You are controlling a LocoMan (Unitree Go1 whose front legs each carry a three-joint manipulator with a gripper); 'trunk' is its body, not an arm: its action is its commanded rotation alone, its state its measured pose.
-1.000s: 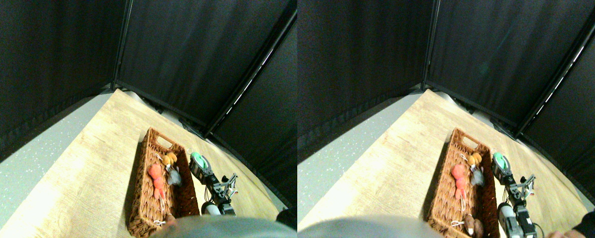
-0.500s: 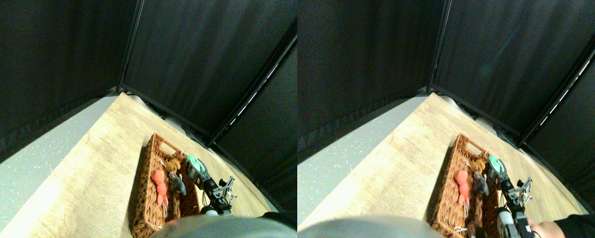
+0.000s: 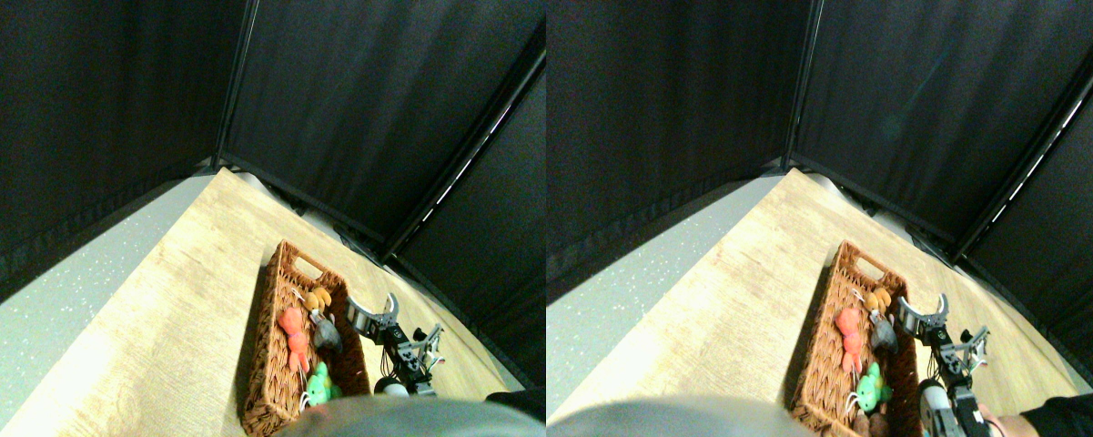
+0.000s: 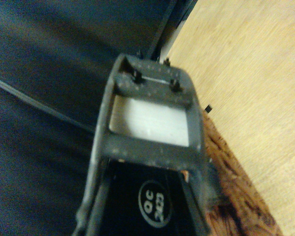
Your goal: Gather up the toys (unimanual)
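You're looking at a lab test enclosure, not a home. Black curtain panels (image 3: 364, 100) hung on black frame poles (image 3: 229, 86) wall off the corner. Floor is a light wood-look sheet (image 3: 182, 300) laid beside speckled grey flooring (image 3: 45, 319). Only props are a wicker basket (image 3: 268, 364) and several toys.

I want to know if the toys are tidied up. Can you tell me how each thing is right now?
Wicker basket: on the wooden floor, holding toys.
Orange toy: lying in the basket.
Yellow-orange toy: in the basket, at its far end.
Grey toy: in the basket, beside the orange one.
Green toy: in the basket, at its near end.
Right gripper: open, empty, above the basket's right rim.
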